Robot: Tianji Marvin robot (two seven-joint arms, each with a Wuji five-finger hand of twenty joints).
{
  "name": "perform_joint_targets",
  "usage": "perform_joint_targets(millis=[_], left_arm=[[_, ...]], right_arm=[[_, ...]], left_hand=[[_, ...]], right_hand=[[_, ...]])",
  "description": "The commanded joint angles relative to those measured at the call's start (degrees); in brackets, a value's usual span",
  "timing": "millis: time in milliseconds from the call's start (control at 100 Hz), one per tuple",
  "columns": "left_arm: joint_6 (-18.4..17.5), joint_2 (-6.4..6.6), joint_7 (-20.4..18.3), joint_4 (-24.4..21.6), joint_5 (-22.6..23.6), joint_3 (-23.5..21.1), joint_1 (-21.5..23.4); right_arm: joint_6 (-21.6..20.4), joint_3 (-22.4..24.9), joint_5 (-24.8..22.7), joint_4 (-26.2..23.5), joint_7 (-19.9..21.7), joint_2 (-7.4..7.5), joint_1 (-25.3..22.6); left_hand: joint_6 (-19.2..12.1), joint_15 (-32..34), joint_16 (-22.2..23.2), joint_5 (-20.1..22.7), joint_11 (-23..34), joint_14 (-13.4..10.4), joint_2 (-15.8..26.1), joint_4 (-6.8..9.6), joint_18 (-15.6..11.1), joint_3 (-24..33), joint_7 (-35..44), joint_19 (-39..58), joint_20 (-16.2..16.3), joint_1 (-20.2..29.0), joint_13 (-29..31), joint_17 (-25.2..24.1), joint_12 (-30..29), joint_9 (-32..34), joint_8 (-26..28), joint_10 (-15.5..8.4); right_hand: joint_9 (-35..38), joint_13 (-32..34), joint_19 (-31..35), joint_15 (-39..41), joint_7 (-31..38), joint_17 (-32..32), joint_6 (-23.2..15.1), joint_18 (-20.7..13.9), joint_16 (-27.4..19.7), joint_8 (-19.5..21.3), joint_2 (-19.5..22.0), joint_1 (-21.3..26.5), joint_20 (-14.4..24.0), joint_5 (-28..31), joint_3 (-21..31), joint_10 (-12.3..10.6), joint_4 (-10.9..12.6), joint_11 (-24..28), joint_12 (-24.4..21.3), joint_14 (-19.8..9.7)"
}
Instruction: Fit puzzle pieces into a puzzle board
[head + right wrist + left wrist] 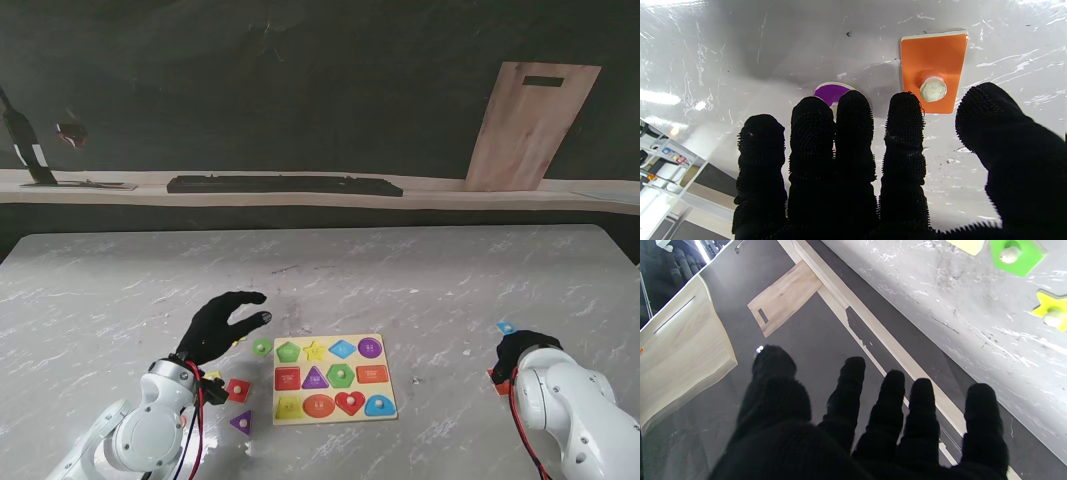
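The cream puzzle board (330, 339) lies in front of me with coloured shapes in its slots. Loose pieces lie to its left: a green round one (262, 347), a red one (238, 389) and a purple triangle (241, 422). My left hand (220, 328) hovers open over that side, its fingers (923, 406) spread and holding nothing. My right hand (522, 350) is partly shut, low over the table to the right of the board. Its fingertips (905, 110) reach an orange piece (933, 63) with a white knob and half hide a purple piece (830, 92).
A small blue piece (506, 327) lies just beyond my right hand. A yellow piece (213, 376) peeks out by my left wrist. At the back a ledge carries a long black bar (285, 185), and a wooden board (530, 125) leans on the wall.
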Motion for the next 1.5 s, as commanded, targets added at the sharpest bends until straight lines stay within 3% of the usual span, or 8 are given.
perform_joint_targets(millis=[0,200,1140,1340,1490], left_arm=[[0.19,-0.03,-0.12,-0.07,-0.25,0.17,-0.01],[0.26,-0.04,-0.11,-0.08,-0.24,0.20,-0.05],[0.70,-0.06,-0.12,-0.11,-0.24,0.45,-0.17],[0.69,-0.05,-0.15,-0.10,-0.24,0.43,-0.19],[0.66,-0.04,-0.13,-0.16,-0.19,0.38,-0.11]], right_arm=[[0.25,-0.35,-0.03,-0.13,0.40,0.04,-0.31],[0.86,-0.68,-0.01,-0.15,0.86,0.04,-0.17],[5.55,-3.51,1.56,3.18,1.68,0.29,1.30],[6.83,-3.56,3.70,3.19,1.65,0.35,0.92],[6.84,-3.03,4.74,3.20,-1.89,0.11,0.08]], left_hand=[[-0.40,-0.37,0.11,0.56,-0.55,0.52,1.93,1.24,-9.78,-0.61,-0.55,-0.30,-0.56,0.60,0.21,-0.28,-0.79,-0.10,-0.25,-0.26],[-0.44,-0.34,0.13,0.67,-0.57,0.52,1.95,1.25,-9.73,-0.61,-0.55,-0.34,-0.56,0.60,0.26,-0.32,-0.80,-0.08,-0.25,-0.19],[-0.51,-0.38,0.10,0.52,-0.54,0.51,1.99,1.24,-9.78,-0.61,-0.54,-0.31,-0.55,0.61,0.12,-0.31,-0.80,-0.19,-0.25,-0.30],[-0.44,-0.38,0.10,0.55,-0.58,0.47,2.01,1.24,-9.82,-0.62,-0.55,-0.33,-0.56,0.61,0.09,-0.32,-0.82,-0.33,-0.26,-0.25],[-0.45,-0.41,0.09,0.59,-0.56,0.49,1.97,1.24,-9.79,-0.63,-0.59,-0.31,-0.55,0.60,0.03,-0.33,-0.82,-0.29,-0.27,-0.24]], right_hand=[[2.26,2.61,2.51,2.07,2.88,0.94,-1.47,2.00,0.48,-1.46,0.72,1.84,1.20,2.08,0.13,0.37,-2.28,1.33,0.48,0.59],[2.47,2.81,2.66,2.16,4.14,1.10,-2.47,2.01,0.44,-2.57,1.69,4.12,1.20,1.42,-0.02,0.29,-2.34,1.25,0.47,0.55],[2.86,2.87,3.04,2.37,5.68,1.04,-3.01,2.08,0.36,-4.40,5.45,6.55,1.16,1.38,-0.69,0.25,-1.89,1.18,0.41,0.85],[3.75,3.49,3.13,2.20,5.83,1.45,-2.04,2.13,0.13,-5.62,3.13,10.50,1.07,2.44,2.70,0.73,-0.92,0.81,0.04,1.05],[5.86,4.94,3.63,2.63,6.26,2.78,-5.35,2.15,0.03,-5.90,-1.28,9.81,0.93,5.39,6.27,0.10,-0.29,0.69,-1.96,0.88]])
